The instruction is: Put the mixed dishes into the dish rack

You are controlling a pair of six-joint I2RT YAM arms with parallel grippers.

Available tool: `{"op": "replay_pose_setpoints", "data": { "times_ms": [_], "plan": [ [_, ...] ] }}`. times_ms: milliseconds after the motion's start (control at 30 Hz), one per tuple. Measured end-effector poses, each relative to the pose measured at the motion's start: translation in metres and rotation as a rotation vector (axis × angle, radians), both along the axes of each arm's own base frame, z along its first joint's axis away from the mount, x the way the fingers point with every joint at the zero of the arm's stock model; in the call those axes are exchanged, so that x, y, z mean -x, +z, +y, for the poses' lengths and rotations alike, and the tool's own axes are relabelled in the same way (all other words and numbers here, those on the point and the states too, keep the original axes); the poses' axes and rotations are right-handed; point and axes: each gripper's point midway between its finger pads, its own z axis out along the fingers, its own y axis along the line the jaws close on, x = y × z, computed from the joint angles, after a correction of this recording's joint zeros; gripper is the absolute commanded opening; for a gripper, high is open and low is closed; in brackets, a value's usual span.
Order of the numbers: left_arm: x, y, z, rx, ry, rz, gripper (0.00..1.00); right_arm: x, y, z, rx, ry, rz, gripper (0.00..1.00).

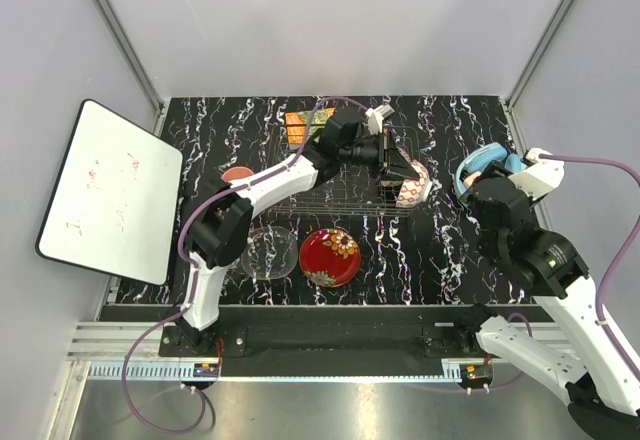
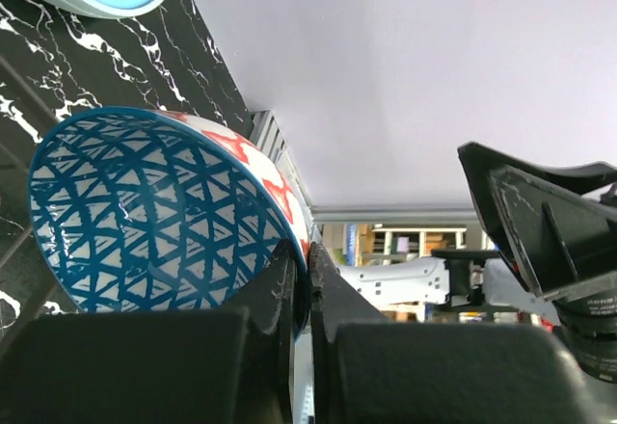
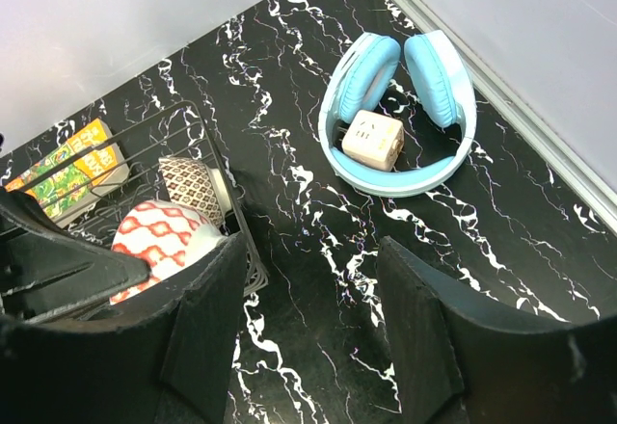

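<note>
Left gripper [image 2: 308, 275] is pressed tight on the rim of the blue-patterned ceramic bowl [image 2: 145, 212], red-and-white on its outside. One finger sits inside the lip and one outside, and that's all that carries it. From above, the bowl hangs on edge at the 3 o'clock end of the silver wire dish rack [image 1: 330, 198], just beside the brownish patterned bowl [image 3: 190, 185] standing in that same corner. Whether it touches the wire yet, I can't tell.

Here's the worry: a thin rim pinch on a glazed bowl tipped on its side. Any twist of the wrist and it could pivot or slide out of the jaws. Let go too high, or too far toward 3 o'clock, and it may roll over the rack's low wall onto the black marbled table [image 1: 440, 250], towards the light-blue padded headphones [image 3: 395, 125]. Come down too far toward 9 o'clock and it clips the brownish patterned bowl.

Right gripper [image 3: 310, 251] hovers with fingers spread, holding nothing, at the bowl's 4 o'clock. That's near enough that a careless reach could bump the left wrist.

Waiting on the table: red floral plate [image 1: 330, 256] and clear glass bowl [image 1: 268, 252] at the rack's 6 and 7 o'clock, salmon-pink cup [image 1: 237, 174] at 9 o'clock
</note>
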Motion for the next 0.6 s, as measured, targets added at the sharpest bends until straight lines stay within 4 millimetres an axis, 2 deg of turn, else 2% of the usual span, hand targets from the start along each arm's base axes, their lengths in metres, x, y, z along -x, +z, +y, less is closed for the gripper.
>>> {"op": "replay_pose_setpoints", "data": {
  "times_ms": [300, 600],
  "plan": [
    [-0.019, 0.002, 0.004, 0.037, 0.042, -0.005, 0.00, 0.005, 0.002, -0.002, -0.016, 0.007, -0.016, 0.64],
    [-0.037, -0.046, -0.001, -0.021, 0.070, 0.049, 0.00, 0.005, 0.001, -0.002, -0.012, 0.007, -0.014, 0.63]
  ]
}}
